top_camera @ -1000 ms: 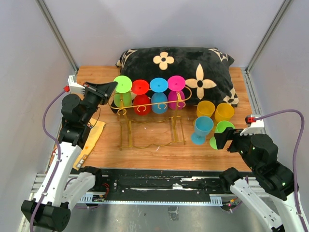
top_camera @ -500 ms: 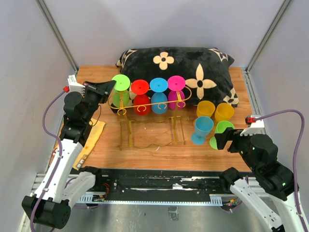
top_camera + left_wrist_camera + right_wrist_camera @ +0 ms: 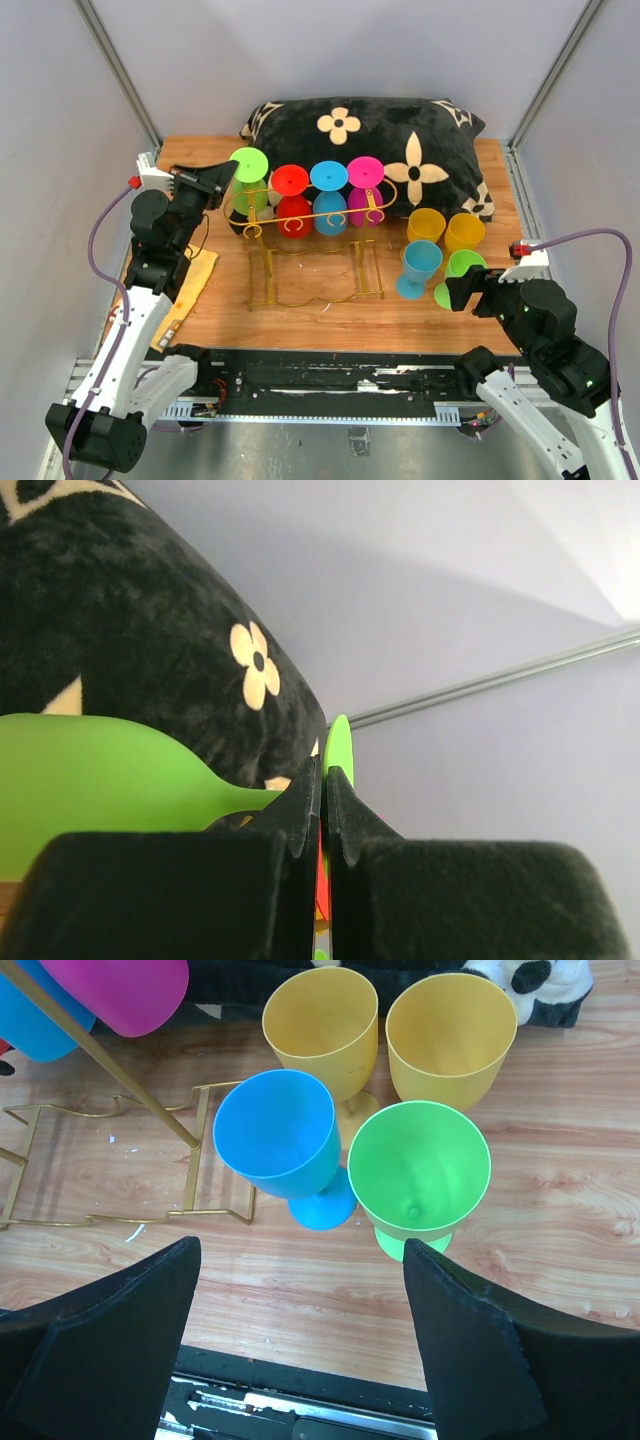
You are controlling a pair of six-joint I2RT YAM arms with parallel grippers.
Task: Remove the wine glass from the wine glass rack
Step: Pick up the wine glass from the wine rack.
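My left gripper (image 3: 322,790) is clamped on the green wine glass (image 3: 110,780) at the left end of the wine glass rack (image 3: 300,216).
My jaws are almost together, nipping the thin edge of the glass's round foot. The glass is bowl-down, foot up, just beside the red glass (image 3: 291,195), with the black pillow (image 3: 400,130) behind. My right gripper (image 3: 300,1250) gapes wide and holds nothing, by the upright green glass (image 3: 275,1135) on the table (image 3: 560,1260).

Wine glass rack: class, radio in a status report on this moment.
Left gripper shut on green wine glass's foot; right gripper open near standing glasses. Glass at rack's left end. Pillow close behind.
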